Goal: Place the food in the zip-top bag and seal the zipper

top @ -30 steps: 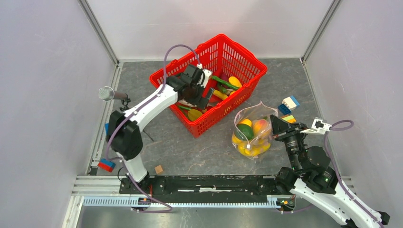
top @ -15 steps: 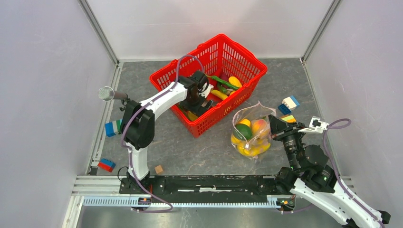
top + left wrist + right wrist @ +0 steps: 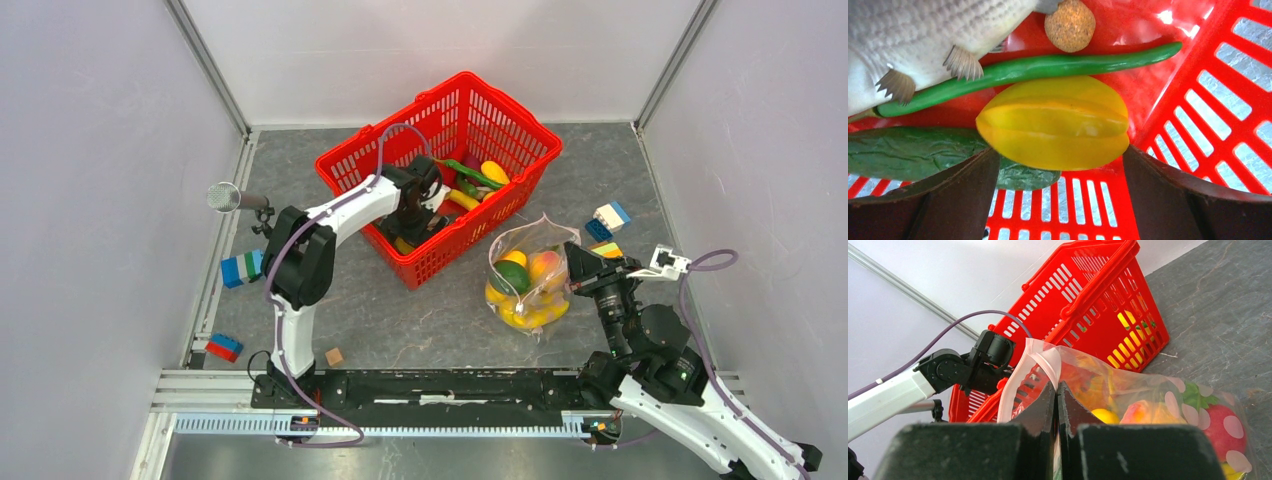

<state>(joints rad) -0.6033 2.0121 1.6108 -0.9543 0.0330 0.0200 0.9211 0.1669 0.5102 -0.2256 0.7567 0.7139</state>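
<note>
The red basket holds toy food: a yellow star fruit, a long green pepper, a grey fish, a green cucumber and a small brown ball. My left gripper is down inside the basket, open, its fingers either side of the star fruit's near edge without closing on it. The zip-top bag stands right of the basket with several fruits inside. My right gripper is shut on the bag's mouth edge at the pale zipper, holding it up.
Coloured building bricks lie at the right and at the left wall. A small wooden cube sits near the front rail. A grey microphone is on a stand near the left wall. Walls enclose the table.
My left arm has dropped lower into the basket, its gripper still open. The right gripper and the bag have hardly moved.
</note>
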